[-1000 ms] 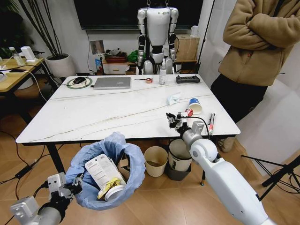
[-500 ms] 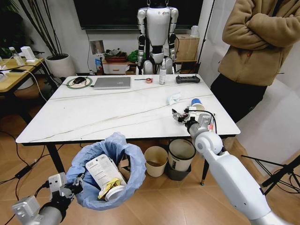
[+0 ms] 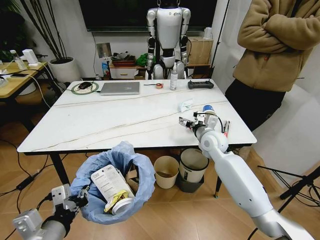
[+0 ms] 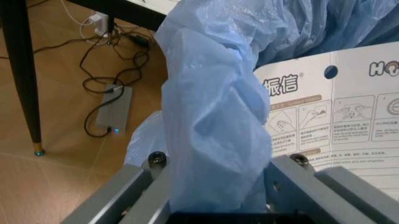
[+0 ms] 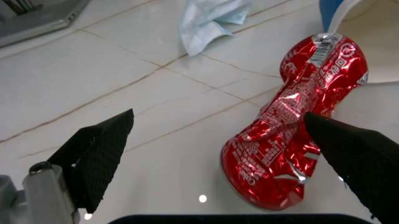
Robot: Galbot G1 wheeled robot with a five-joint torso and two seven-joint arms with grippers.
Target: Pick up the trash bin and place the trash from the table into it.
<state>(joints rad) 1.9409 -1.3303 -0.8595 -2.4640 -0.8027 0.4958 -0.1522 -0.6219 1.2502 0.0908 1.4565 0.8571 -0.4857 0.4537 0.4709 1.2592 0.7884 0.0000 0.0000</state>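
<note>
laptop (image 3: pixel 119 88) | remote (image 3: pixel 200 84) | spray bottle (image 3: pixel 173 79) | cream bin (image 3: pixel 166 171) under tabletop

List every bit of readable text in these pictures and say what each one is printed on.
"信", after a partly hidden character: on the white cardboard box inside the trash bin, which the left gripper holds by its blue bag.
"H", start of a cut-off word: top corner of that box.
Instruction captions on the box: too small to read.
White lettering on the crushed red can between the right gripper's open fingers: too distorted to read.
</note>
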